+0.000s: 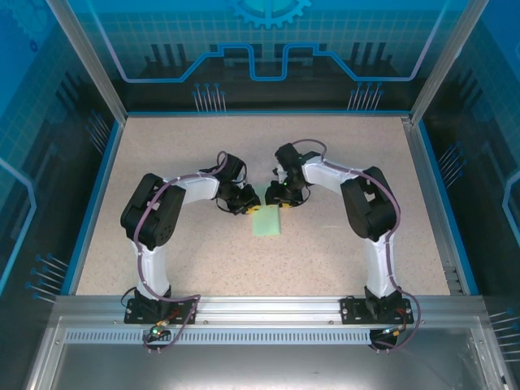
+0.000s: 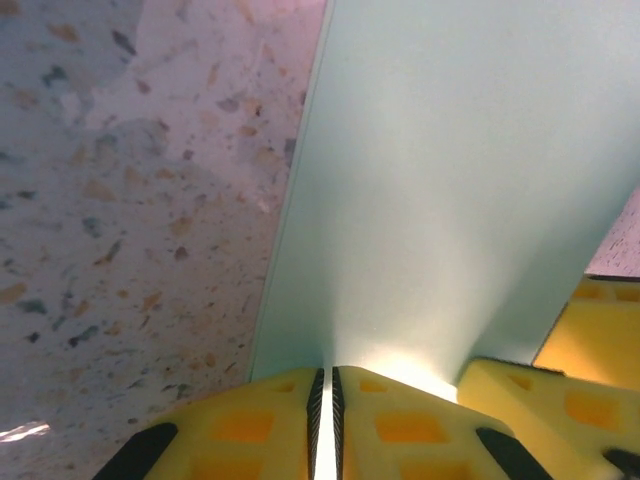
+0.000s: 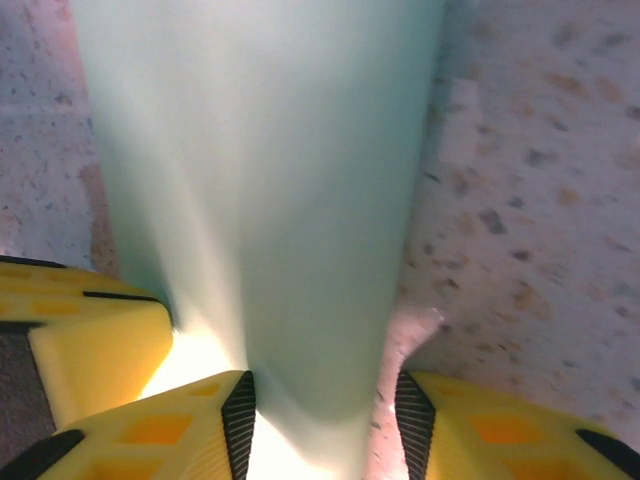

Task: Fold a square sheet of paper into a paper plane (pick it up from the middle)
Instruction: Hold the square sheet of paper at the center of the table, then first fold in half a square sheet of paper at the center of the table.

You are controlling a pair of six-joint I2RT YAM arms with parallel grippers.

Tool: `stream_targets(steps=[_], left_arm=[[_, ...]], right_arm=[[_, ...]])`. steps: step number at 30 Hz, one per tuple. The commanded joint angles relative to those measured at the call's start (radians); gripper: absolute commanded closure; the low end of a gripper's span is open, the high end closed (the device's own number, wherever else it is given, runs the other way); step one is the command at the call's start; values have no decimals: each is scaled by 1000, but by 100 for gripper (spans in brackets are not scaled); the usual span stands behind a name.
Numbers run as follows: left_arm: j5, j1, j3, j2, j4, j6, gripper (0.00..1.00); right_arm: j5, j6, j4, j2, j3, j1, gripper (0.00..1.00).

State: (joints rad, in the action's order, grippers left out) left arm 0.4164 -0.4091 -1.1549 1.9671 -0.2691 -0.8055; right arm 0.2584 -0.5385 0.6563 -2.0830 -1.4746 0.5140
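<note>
- Top external: the pale green paper sheet (image 1: 266, 221), folded narrow, lies mid-table (image 1: 162, 154), its far end between my two grippers.
- My left gripper (image 1: 241, 201) sits at the sheet's 10 o'clock, my right gripper (image 1: 284, 197) at its 3 o'clock.
- Left wrist: my left fingers (image 2: 250, 425) pinch the sheet's left edge, with only a slit between them.
- Right wrist: my right jaws stand apart, straddling the sheet's right edge, which runs toward 12 o'clock.

On the table (image 1: 203, 260), near its middle, lies the sheet of paper (image 1: 266, 221). The left gripper (image 1: 249, 205) stands at 10 o'clock from it and the right gripper (image 1: 278, 204) at 3 o'clock, at its left and right edges, close beside each other.
</note>
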Motion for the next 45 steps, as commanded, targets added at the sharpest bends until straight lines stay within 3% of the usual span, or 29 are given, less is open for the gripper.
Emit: stream_targets(steps=[1, 5, 8, 15, 28, 45], left_arm=[[-37, -8, 35, 44, -76, 22, 85], [-44, -8, 44, 47, -69, 18, 85], [-47, -9, 51, 48, -65, 12, 86], [-59, -11, 56, 54, -69, 2, 86], [-85, -16, 44, 70, -118, -10, 88], [-99, -17, 70, 86, -114, -26, 89]], right_arm=[[36, -1, -49, 115, 36, -23, 52], [34, 8, -67, 170, 50, 2, 54], [5, -8, -74, 167, 43, 38, 62], [27, -49, -79, 48, 8, 66, 76], [-24, -22, -60, 12, 73, 28, 79], [65, -33, -242, 127, 290, -98, 84]])
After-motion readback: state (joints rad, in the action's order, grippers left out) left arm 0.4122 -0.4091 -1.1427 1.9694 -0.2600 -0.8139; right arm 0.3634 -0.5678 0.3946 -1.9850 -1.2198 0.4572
